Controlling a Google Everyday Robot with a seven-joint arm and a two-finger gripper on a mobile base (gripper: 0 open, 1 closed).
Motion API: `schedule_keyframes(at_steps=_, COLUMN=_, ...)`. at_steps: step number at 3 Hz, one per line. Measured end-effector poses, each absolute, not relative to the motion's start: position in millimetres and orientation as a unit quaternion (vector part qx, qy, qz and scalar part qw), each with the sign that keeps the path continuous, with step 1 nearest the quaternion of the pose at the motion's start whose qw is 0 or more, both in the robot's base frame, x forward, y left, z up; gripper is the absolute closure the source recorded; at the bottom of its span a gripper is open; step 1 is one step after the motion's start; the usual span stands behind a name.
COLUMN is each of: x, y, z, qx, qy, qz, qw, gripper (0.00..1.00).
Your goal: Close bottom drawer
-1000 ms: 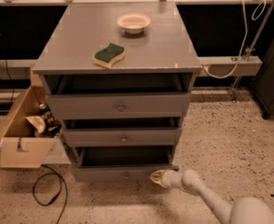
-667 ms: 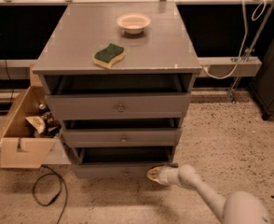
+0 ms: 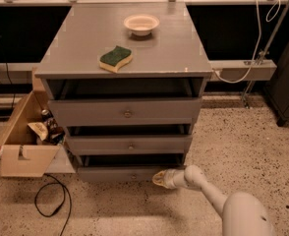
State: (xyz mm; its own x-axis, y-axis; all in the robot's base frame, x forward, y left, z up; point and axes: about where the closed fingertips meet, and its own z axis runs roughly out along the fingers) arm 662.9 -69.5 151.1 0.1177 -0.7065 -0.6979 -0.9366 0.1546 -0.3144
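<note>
The grey cabinet [image 3: 125, 48] has three drawers. The bottom drawer [image 3: 117, 174] is the slim lowest panel with a small round knob [image 3: 133, 176]; it stands slightly out from the cabinet, with a dark gap above it. My gripper [image 3: 159, 179] is low near the floor at the right end of the bottom drawer's front, touching or nearly touching it. My white arm [image 3: 208, 193] reaches in from the lower right.
The middle drawer [image 3: 129, 144] and top drawer [image 3: 125, 113] sit above. A green sponge [image 3: 115, 58] and a pale bowl [image 3: 141, 24] lie on the cabinet top. A cardboard box [image 3: 24, 132] with clutter stands at the left, a black cable [image 3: 51, 200] on the floor.
My gripper has moved left along the bottom drawer's front, and the bottom drawer has slid further into the cabinet.
</note>
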Motion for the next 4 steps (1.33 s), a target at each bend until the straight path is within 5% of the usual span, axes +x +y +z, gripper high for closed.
schedule_keyframes(at_steps=4, x=704, y=-50, z=168, qx=-0.692, qy=0.601, qz=0.151, qw=0.371, gripper=1.00)
